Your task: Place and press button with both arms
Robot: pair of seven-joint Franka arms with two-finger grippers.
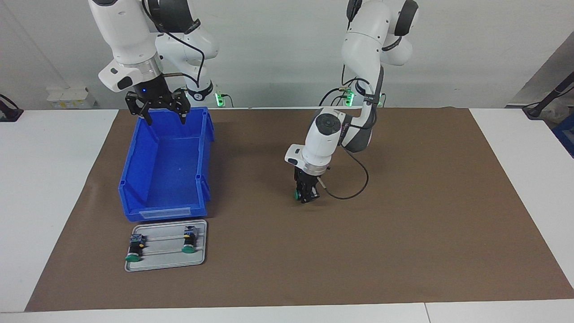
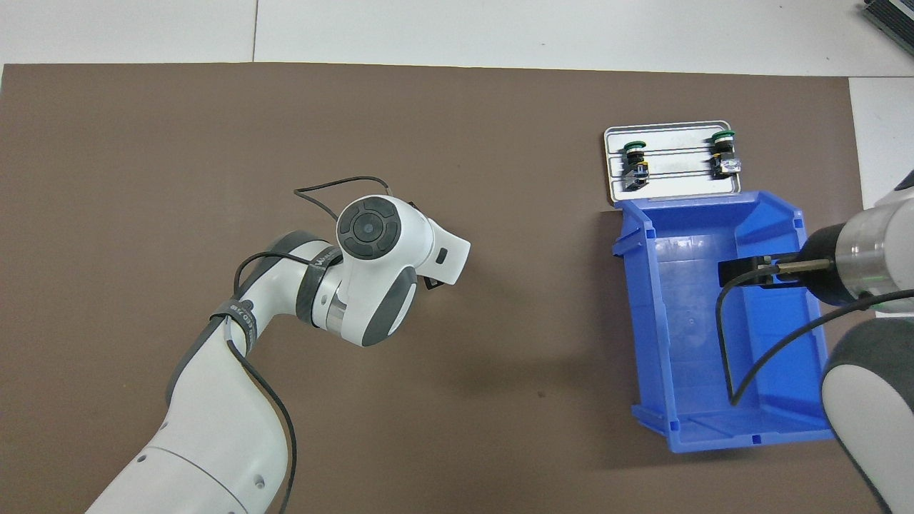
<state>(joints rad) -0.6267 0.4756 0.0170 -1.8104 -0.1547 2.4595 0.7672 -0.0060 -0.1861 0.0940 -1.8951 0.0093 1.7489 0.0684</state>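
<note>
A brown mat (image 1: 403, 224) covers my white table (image 1: 45, 202) under a pale wall. My left gripper (image 1: 306, 195) pinches the button (image 1: 296, 194) low over the mat's middle; from overhead my wrist hides it. My right gripper (image 1: 157, 105) hangs spread over the blue bin (image 1: 130, 166).

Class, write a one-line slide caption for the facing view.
Left gripper closes on a green-capped button at mid-mat; right gripper waits, open, over the blue bin.
</note>
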